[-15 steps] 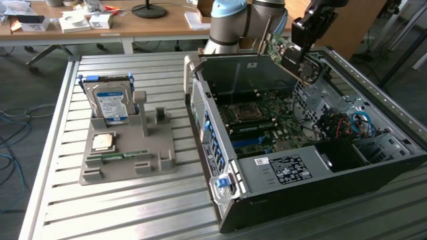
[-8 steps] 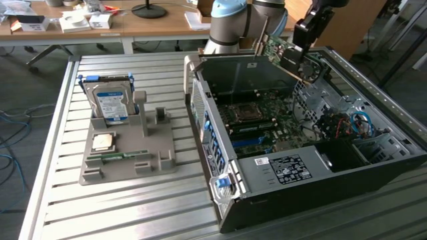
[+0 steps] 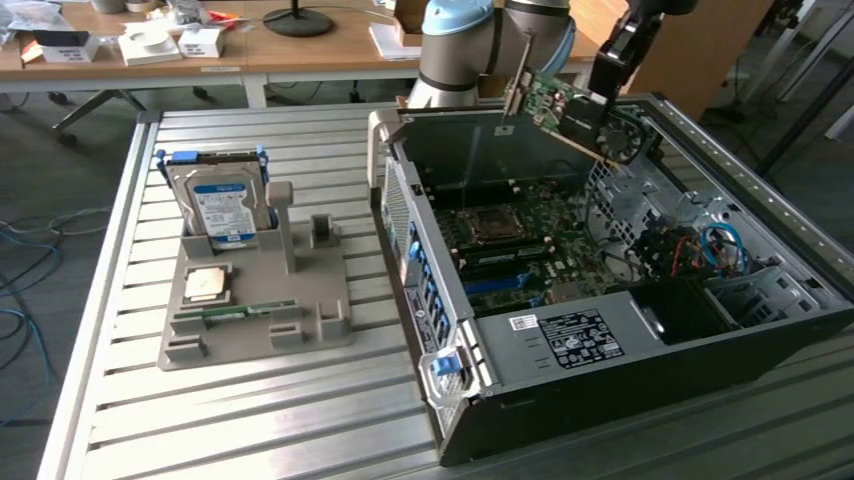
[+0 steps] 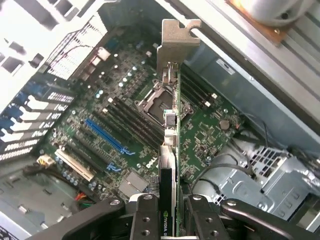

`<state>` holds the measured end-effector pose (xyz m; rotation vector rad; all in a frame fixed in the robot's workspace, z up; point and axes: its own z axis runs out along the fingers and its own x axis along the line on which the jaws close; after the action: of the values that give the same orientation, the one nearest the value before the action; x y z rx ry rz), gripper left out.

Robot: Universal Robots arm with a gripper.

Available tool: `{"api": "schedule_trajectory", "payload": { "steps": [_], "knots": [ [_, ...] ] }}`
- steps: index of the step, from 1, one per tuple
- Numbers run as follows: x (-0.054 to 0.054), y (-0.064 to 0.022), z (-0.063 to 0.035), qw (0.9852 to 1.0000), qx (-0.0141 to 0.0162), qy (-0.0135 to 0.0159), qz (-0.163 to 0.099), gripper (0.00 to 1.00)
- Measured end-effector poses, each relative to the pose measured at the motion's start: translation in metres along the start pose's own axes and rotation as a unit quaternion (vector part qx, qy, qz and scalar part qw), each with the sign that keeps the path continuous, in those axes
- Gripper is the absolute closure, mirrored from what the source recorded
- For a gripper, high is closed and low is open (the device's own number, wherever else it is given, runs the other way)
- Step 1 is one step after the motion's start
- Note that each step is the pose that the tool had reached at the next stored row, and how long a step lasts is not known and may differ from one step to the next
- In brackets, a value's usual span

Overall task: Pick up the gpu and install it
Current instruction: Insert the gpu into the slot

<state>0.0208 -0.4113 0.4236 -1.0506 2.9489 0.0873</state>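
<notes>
Now the pincer is clamped on the gpu, held edge-on above the motherboard.

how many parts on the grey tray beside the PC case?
3: silver blue-labelled hard drive upright at the grey plastic tray's far end; square silver CPU flat in front of it; narrow green RAM stick nearest the camera. None look hidden.

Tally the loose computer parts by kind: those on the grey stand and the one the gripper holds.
gpu: 1, clamped in the gripper above the open case
hard drive: 1
processor chip: 1
RAM stick: 1
Total: 4
</notes>
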Motion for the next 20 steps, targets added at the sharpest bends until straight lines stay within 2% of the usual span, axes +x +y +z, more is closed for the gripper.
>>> {"api": "schedule_trajectory", "payload": {
  "steps": [5, 10, 16, 20],
  "knots": [
    [0.0000, 0.0000, 0.0001, 0.9994, -0.0010, 0.0017, -0.035, 0.74],
    [0.0000, 0.0000, 0.0003, 0.9975, -0.0020, 0.0035, -0.071, 0.74],
    [0.0000, 0.0000, 0.0005, 0.9936, -0.0032, 0.0056, -0.113, 0.74],
    [0.0000, 0.0000, 0.0007, 0.9899, -0.0040, 0.0070, -0.142, 0.74]
  ]
}}
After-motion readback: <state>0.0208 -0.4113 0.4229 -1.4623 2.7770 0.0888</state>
